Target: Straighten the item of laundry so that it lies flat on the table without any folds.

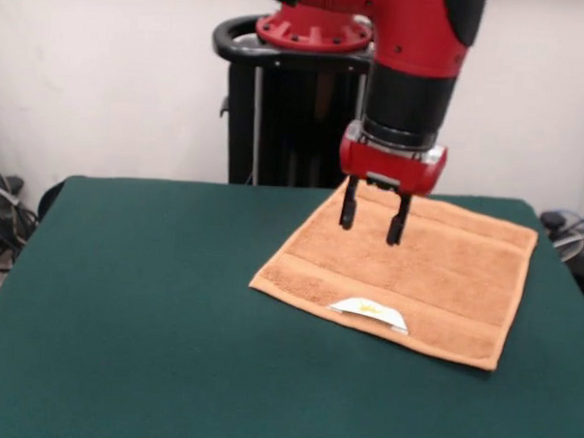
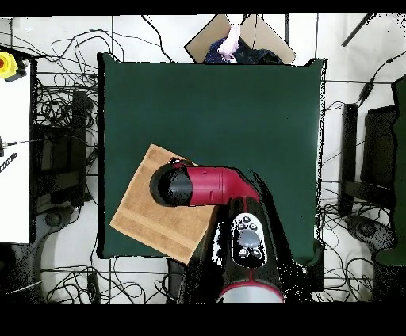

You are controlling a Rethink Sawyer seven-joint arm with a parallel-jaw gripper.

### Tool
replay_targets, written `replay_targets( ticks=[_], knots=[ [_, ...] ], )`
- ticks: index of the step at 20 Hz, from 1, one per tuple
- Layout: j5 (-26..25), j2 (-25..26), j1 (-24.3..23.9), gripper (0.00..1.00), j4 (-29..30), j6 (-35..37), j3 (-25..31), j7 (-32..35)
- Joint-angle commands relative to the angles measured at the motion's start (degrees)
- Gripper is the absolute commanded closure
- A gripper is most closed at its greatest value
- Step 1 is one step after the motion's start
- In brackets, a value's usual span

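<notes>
1 orange-tan towel [image 1: 406, 272] lies spread near the corner of the green table [image 1: 143, 300], appearing flat, with its white label [image 1: 368, 311] turned up at the near edge. The straightening looks nearly finished; next probably comes only a check and withdrawal. The gripper [image 1: 373, 216] hovers above the towel, its 2 fingers apart, holding nothing.

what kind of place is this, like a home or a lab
Most likely a robotics lab, not a home. A red and black arm with a gripper hangs over a towel on a green-topped table, and loose cables cover the floor around it.
</notes>
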Motion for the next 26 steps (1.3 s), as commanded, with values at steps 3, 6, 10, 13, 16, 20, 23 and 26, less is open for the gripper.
replay_targets(
  ticks=[3,6,10,13,16,20,23,26],
  knots=[
    [-3.8,1.9,-3.1,0.0,-3.9,6.8,9.1,-8.5],
    [-3.3,-0.5,-3.9,0.0,-4.4,10.6,10.3,-9.3],
    [-4.1,-1.2,-7.0,0.0,-6.4,15.8,12.5,-13.3],
    [-6.2,-0.1,-9.3,0.0,-6.5,17.1,13.8,-15.2],
    [-7.9,0.0,-12.4,0.0,-4.7,16.8,15.7,-17.0],
    [-9.4,-4.5,-16.4,0.0,-0.6,16.3,19.8,-20.7],
    [-8.6,-9.9,-17.9,0.0,1.7,19.3,21.8,-22.0],
    [-6.3,-14.0,-19.6,0.0,2.7,24.1,23.9,-24.1]
  ],
)
